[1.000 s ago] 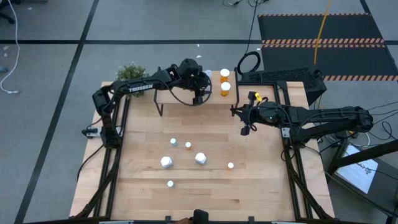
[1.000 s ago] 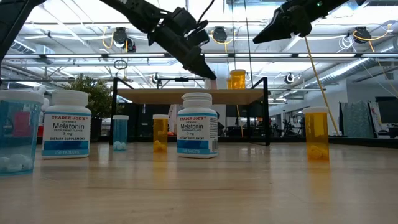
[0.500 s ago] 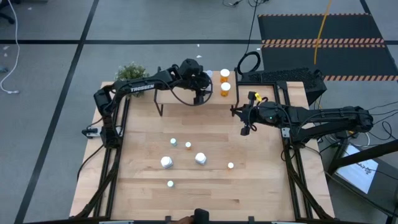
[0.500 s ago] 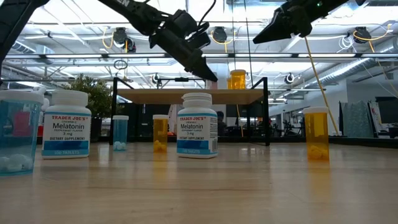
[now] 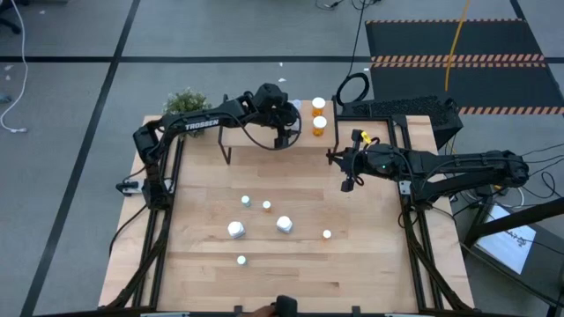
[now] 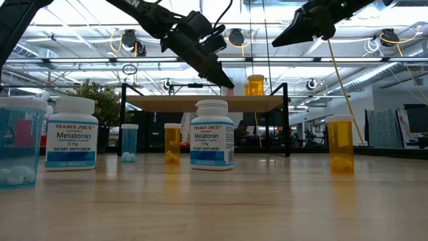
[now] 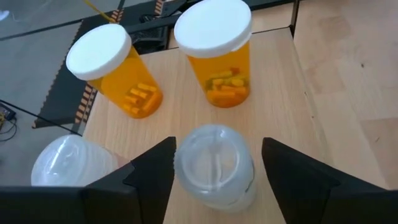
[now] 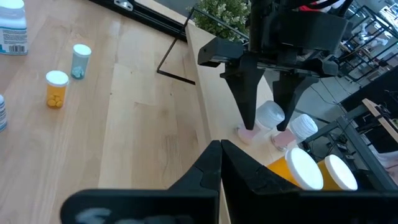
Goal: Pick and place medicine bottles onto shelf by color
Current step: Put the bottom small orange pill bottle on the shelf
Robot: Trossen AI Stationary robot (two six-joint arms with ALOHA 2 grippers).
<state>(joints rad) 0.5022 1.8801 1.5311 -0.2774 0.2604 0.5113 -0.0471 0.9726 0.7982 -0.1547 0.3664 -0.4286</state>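
Observation:
The shelf point(image 5: 304, 139) stands at the table's far middle. Two orange bottles point(image 7: 217, 50) point(image 7: 115, 71) stand on its right end. My left gripper point(image 7: 216, 171) is open above the shelf, pointing down, with a pale clear bottle point(image 7: 214, 165) upright on the shelf between its fingers. A second pale bottle point(image 7: 68, 165) stands beside it. My right gripper point(image 5: 346, 176) is shut and empty, above the table to the right of the shelf. Several more bottles point(image 5: 284, 224) stand on the table's middle. My left gripper has one finger point(image 7: 155, 174) close against the pale bottle's top edge point(image 7: 180, 163); I cannot tell whether it touches. The other finger point(image 7: 292, 177) stands apart from the bottle. The bottle stands upright on the shelf.
On the table stand two white Melatonin bottles point(image 6: 212, 135) point(image 6: 71, 134), two blue ones point(image 6: 17, 140) point(image 6: 129, 142) and two orange ones point(image 6: 172, 143) point(image 6: 341, 144). A small green plant point(image 5: 185, 103) stands at the far left corner. Bare table lies toward the near edge.

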